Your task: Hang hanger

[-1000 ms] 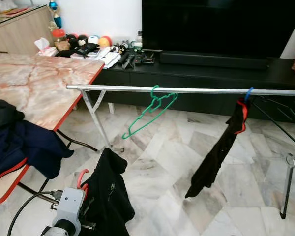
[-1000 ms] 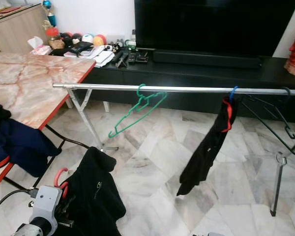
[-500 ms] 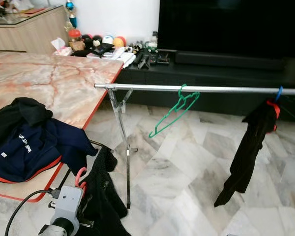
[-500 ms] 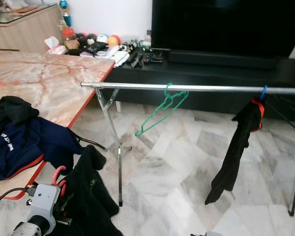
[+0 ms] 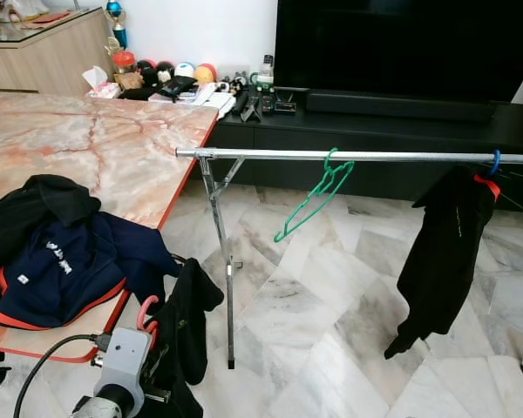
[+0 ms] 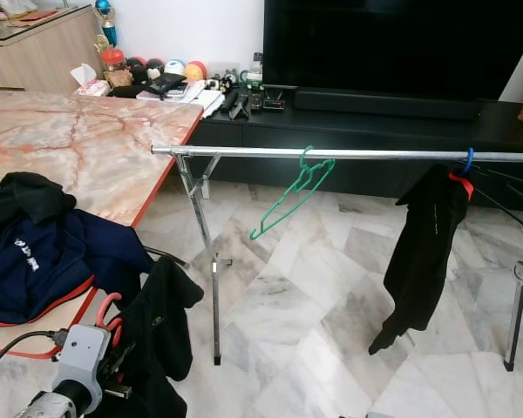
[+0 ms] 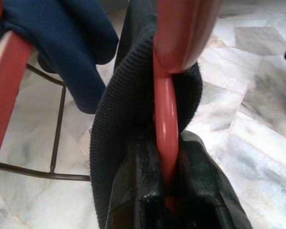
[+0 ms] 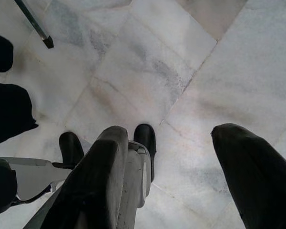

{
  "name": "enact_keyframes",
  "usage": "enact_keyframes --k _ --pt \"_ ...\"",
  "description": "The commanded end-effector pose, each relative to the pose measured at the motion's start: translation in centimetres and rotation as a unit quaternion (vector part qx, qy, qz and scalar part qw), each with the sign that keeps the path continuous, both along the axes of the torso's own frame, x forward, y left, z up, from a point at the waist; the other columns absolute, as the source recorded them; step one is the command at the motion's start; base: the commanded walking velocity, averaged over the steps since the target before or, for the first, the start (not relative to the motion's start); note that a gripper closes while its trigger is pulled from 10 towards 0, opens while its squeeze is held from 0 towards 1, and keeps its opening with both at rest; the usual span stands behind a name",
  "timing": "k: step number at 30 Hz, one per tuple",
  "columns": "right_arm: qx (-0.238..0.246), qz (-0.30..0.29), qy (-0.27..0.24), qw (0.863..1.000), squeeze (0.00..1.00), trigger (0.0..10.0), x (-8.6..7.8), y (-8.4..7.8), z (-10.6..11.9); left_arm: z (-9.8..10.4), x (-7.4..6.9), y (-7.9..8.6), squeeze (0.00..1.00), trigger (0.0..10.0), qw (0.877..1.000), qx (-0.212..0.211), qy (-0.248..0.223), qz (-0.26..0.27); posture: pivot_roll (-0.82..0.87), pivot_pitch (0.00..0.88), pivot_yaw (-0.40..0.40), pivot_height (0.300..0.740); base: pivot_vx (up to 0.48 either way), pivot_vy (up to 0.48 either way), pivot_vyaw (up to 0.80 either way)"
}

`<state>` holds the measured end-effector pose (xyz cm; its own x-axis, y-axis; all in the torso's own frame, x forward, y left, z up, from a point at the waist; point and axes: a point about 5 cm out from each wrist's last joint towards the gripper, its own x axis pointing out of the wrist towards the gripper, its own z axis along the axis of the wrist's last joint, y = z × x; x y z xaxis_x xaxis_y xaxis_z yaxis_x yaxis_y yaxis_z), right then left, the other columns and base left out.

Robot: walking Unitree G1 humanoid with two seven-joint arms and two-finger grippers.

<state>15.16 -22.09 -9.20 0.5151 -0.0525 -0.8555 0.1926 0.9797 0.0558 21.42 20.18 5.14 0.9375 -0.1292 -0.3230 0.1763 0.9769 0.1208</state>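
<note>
Since half a second ago the camera has swung slightly right; the black top on the rail has turned broadside. At 7 o'clock the left gripper is clamped on the red hanger, hook up, its long axis upright, a black garment draped from it. Right gripper hangs spread apart above the floor. Green hanger dangles tilted mid-rail

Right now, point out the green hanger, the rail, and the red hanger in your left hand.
green hanger [image 5: 314,196], left eye view, on its sloping arm.
rail [image 5: 401,157], left eye view, bare middle of the bar.
red hanger [image 7: 166,119], left wrist view, on its hook.
</note>
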Motion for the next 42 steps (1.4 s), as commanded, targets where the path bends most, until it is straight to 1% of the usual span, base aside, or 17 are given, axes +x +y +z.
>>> enact_keyframes --k 1,27,39,42 --pt "0.001 -0.008 0.0 1.0 0.0 10.0 -0.1 -0.18 0.0 1.1 0.33 -0.16 0.0 10.0 1.0 -0.008 -0.029 -0.005 0.04 0.047 0.011 0.74 -0.27 0.0 0.0" --pt "-0.002 -0.012 0.0 1.0 0.0 10.0 -0.07 -0.28 0.02 1.36 0.35 -0.16 0.0 10.0 0.999 -0.015 -0.036 -0.003 0.04 0.049 0.009 0.74 -0.28 0.0 0.0" --pt "-0.002 -0.023 -0.003 1.0 0.0 10.0 -0.11 -0.33 0.02 1.61 0.39 -0.22 0.0 10.0 0.999 -0.018 -0.034 -0.018 0.04 0.053 0.009 0.74 -0.287 0.0 0.0" --pt "0.0 -0.027 -0.007 1.0 0.0 10.0 -0.09 -0.34 0.05 1.89 0.57 -0.65 0.0 10.0 0.998 -0.025 -0.031 -0.039 0.04 0.052 0.009 0.74 -0.192 0.0 0.0"
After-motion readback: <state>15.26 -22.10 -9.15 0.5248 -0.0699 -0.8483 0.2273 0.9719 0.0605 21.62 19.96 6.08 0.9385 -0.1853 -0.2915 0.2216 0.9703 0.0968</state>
